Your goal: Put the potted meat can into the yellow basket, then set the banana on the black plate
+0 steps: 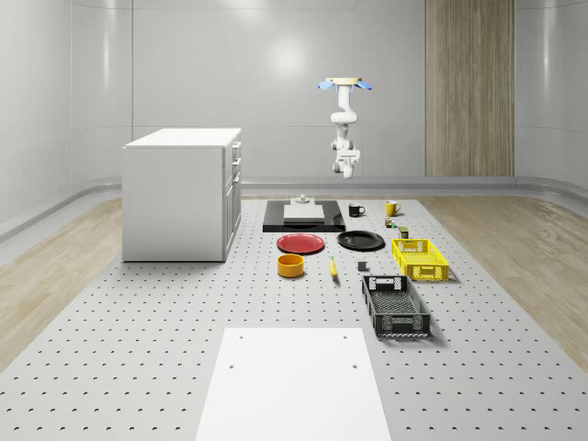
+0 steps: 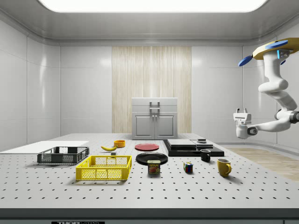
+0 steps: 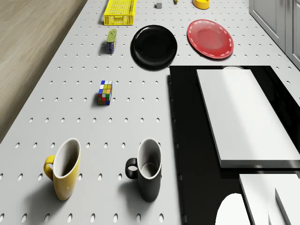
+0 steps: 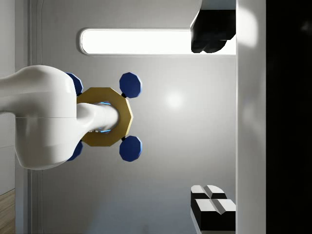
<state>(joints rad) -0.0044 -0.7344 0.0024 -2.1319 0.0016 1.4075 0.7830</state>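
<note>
Counted one potted meat can, upright on the bench, just outside the yellow basket and near the rim of the black plate, touching neither. Counted one banana too, flat on the bench beyond the basket, close to a single yellow bowl and well apart from the black plate. Tallied two baskets, the yellow one and a black one; two plates, black and red; two mugs, one yellow and one black, standing side by side; one Rubik's cube between the mugs and the can. Noted also one black slab bearing a white block, cut off at the drone view's edge, and one small dark item by the banana, too small to identify. Found the drone hovering high over the bench's far end, above the mugs and slab, arm hanging below it with the jaws well clear of everything, released: fingers wide apart, nothing between them. Could not read much of the can's label beyond a yellow word. Underfoot, a grey perforated bench top with one white sheet at the near end and one white cabinet on the whole-scene view's left; around it, pale grey walls, a wood-panelled strip, wooden flooring and a long ceiling light.
</note>
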